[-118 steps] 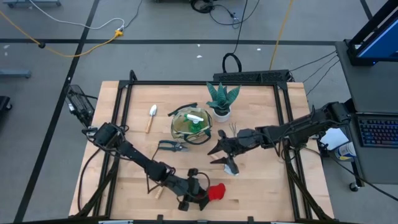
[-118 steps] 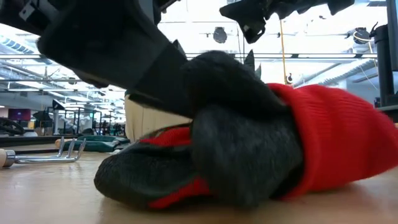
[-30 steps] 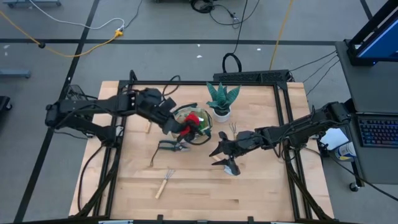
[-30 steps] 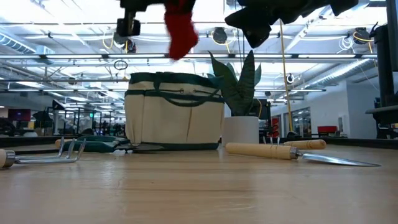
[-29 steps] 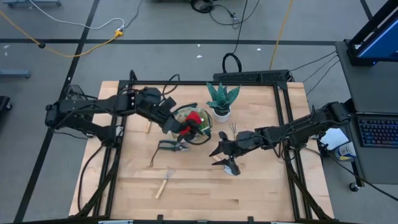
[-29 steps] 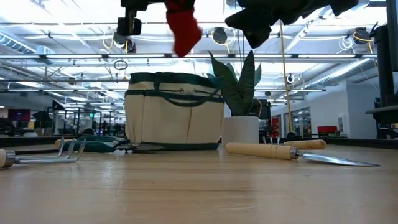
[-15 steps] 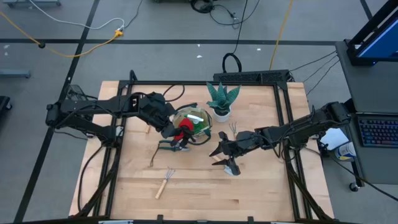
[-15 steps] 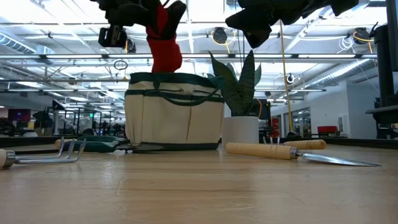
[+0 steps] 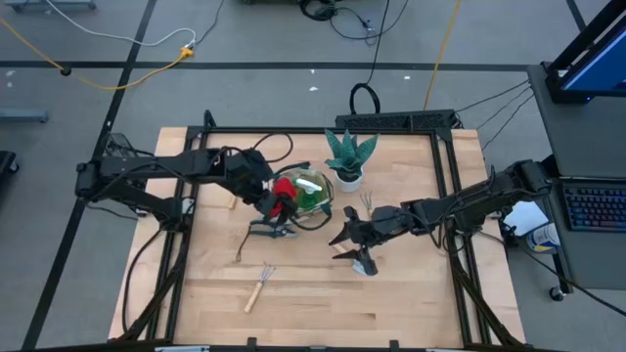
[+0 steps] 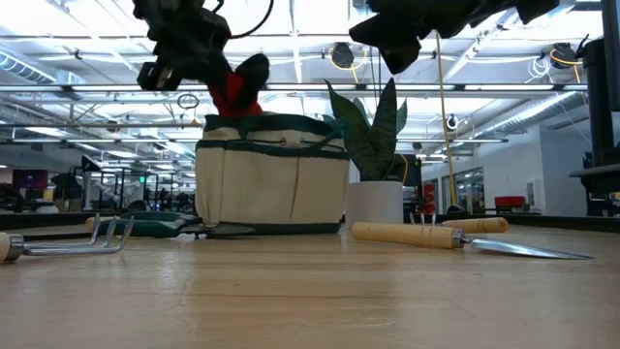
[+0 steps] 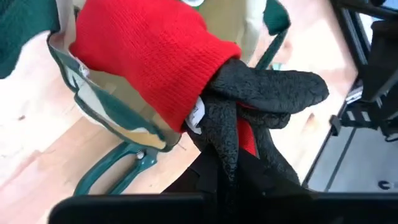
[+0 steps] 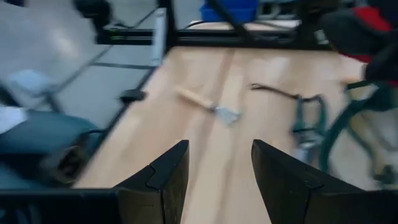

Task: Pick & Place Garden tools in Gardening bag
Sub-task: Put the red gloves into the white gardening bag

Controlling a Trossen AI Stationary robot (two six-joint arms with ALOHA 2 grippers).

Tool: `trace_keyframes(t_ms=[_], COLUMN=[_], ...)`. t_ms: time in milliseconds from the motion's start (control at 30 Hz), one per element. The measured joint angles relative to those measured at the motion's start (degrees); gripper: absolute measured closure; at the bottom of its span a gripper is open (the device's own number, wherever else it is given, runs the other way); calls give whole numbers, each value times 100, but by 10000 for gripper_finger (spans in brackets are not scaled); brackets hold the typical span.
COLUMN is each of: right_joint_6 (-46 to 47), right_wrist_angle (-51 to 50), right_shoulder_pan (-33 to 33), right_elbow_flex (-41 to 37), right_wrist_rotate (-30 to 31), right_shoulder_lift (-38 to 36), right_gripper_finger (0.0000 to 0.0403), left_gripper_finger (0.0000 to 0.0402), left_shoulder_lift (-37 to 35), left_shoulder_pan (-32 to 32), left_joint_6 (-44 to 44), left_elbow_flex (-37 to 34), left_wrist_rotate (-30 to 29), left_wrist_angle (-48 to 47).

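The red-black gloves [image 9: 284,190] hang at the left rim of the tan gardening bag [image 9: 315,203], and my left gripper [image 9: 266,196] is shut on them. In the low view the gloves [image 10: 238,89] sit just above the bag [image 10: 271,179]. A green spray bottle [image 9: 307,188] lies inside the bag. My right gripper [image 9: 342,235] hovers open right of the bag, above a wooden-handled trowel [image 10: 455,235]. The pruning shears [image 9: 269,231] lie near the bag's near-left side, and a rake [image 9: 257,286] lies nearer the front edge. My left gripper holds the gloves by their black finger part [image 11: 244,146]; the gloves themselves cover the fingertips, so the kind of hold does not show. The red cuff end [image 11: 137,56] reaches out over the bag's rim [image 11: 106,109]. The gloves are lifted clear of the table.
A teal spiky plant in a white pot [image 9: 347,156] stands behind the bag on the right. A fork [image 9: 367,202] lies between the bag and the right arm. Another trowel [image 9: 238,186] lies at the far left, partly under the left arm.
My left gripper has carried the gloves from above the bag's middle toward its left rim and down. It has tipped, so the gloves now hang just over the rim instead of high above the bag.
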Motion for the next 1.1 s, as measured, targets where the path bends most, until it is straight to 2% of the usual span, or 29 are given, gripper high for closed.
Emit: trace_keyframes(t_ms=[200, 267, 400, 700, 800, 967, 1100], right_joint_6=[-1068, -1243, -997, -607, -759, -1006, -1017], right_wrist_angle=[909, 1452, 1815, 991, 591, -324, -503], right_shoulder_pan=[-78, -263, -763, -1866, -2015, -2120, -2195], right_elbow_flex=[0, 0, 17, 334, 778, 1525, 1823], right_wrist_rotate=[1795, 2033, 1702, 858, 577, 559, 552], right_shoulder_lift=[0, 96, 237, 630, 872, 1363, 1692], right_gripper_finger=[236, 236, 236, 236, 236, 236, 236], left_gripper_finger=[392, 392, 376, 392, 389, 370, 376], left_shoulder_lift=[-5, -14, -8, -8, -8, -8, -10], left_shoulder_pan=[255, 313, 379, 382, 382, 382, 382], left_joint_6=[-185, -188, -189, 111, 234, 616, 851], left_elbow_flex=[2, 2, 2, 2, 2, 2, 2], left_wrist_rotate=[392, 527, 689, 710, 712, 708, 670], left_wrist_angle=[251, 324, 299, 276, 255, -8, -206])
